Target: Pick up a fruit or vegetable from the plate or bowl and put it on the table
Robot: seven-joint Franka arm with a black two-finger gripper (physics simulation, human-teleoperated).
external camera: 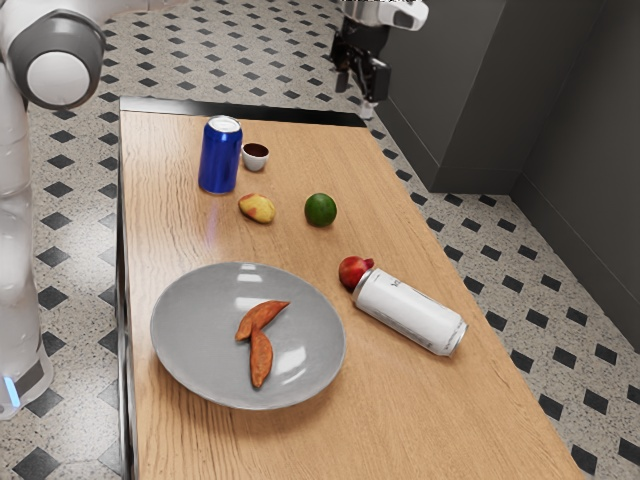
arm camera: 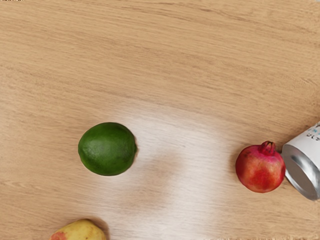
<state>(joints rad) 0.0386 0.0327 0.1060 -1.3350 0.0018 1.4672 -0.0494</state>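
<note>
Sweet potatoes (external camera: 262, 352), both inside the rim of the grey plate (external camera: 190, 350), close to the table's (external camera: 200, 445) near left edge. Farther back, upright blue can (external camera: 219, 158), then mango (external camera: 257, 208) and small cup (external camera: 256, 158) just beside the can. Next right, green fruit (external camera: 320, 210), with room between it and the pomegranate (external camera: 353, 272). Up high, gripper (external camera: 361, 95): can't tell whether apart or together. Finally, white can (external camera: 408, 312), lying near the right edge.
</note>
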